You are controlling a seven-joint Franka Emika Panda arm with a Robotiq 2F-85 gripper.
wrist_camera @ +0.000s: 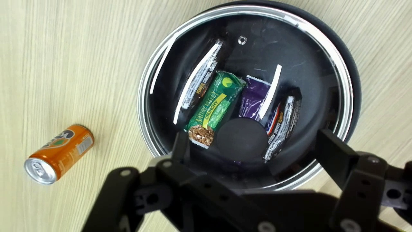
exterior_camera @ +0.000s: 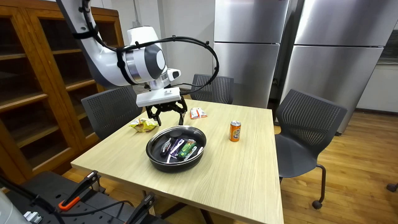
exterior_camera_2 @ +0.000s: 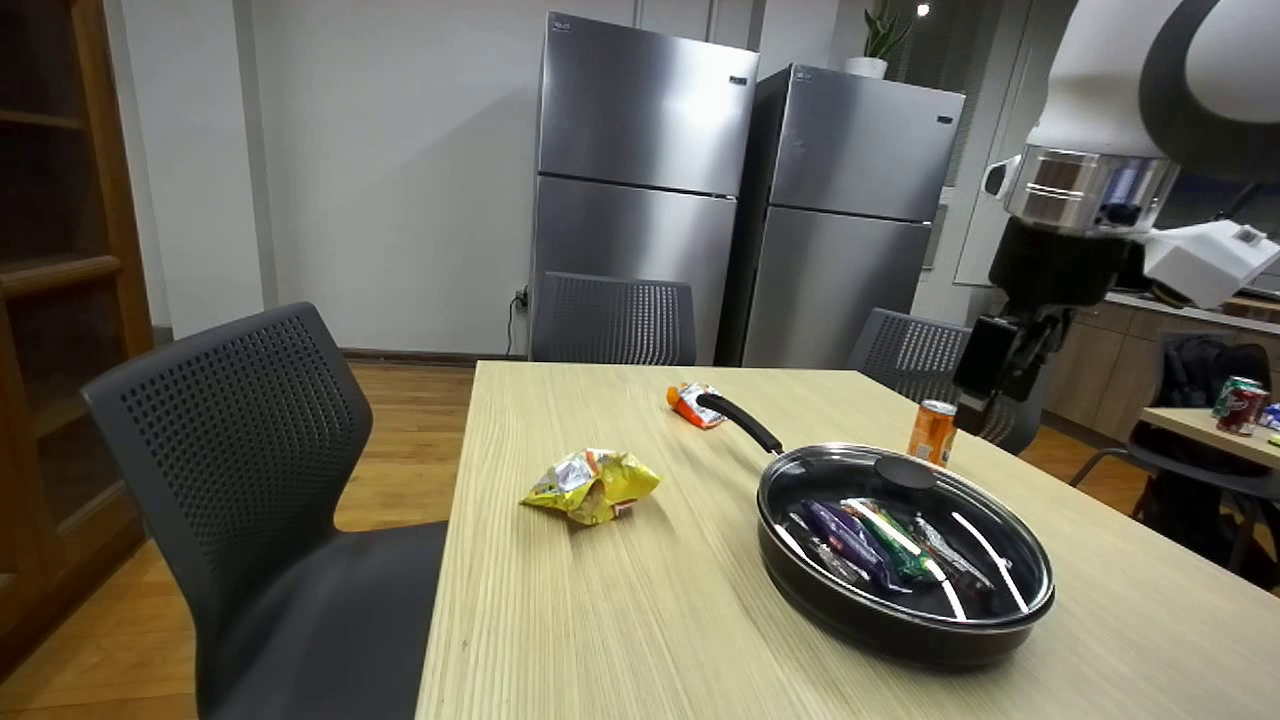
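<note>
to the left of the gripper [exterior_camera: 170, 123] in the wrist view, an orange soda can [wrist_camera: 61, 154] stands upright on the pale table [exterior_camera_2: 610, 620]. on the gripper's opposite side lies a crumpled yellow wrapper [exterior_camera_2: 592, 487]; past the gripper in an exterior view lies an orange-and-white packet [exterior_camera: 198, 113]. farther out from the gripper, dark chairs [exterior_camera: 222, 91] stand along the table, with steel refrigerators [exterior_camera: 245, 68] behind them. the fingers [wrist_camera: 338, 158] are spread wide, above a glass lid [wrist_camera: 273, 42] whose round black knob [wrist_camera: 242, 139] shows between them in the wrist view. this lid stands between the gripper and the wrapped bars [exterior_camera_2: 850, 540] below; bright reflections [wrist_camera: 272, 91] streak it.

directly under the gripper is a black pan [exterior_camera_2: 880, 632] with the lid on; its handle [exterior_camera_2: 742, 420], in an exterior view, points toward the orange-and-white packet. inside the pan, seen through the lid, the four bars lie side by side. nearest the can is a brown-wrapped bar [wrist_camera: 202, 79], then a green bar [wrist_camera: 216, 103] with a yellow band, then a purple bar [wrist_camera: 254, 95], and farthest from the can a second brown-wrapped bar [wrist_camera: 283, 127]. the knob hides part of the purple bar in the wrist view.
</note>
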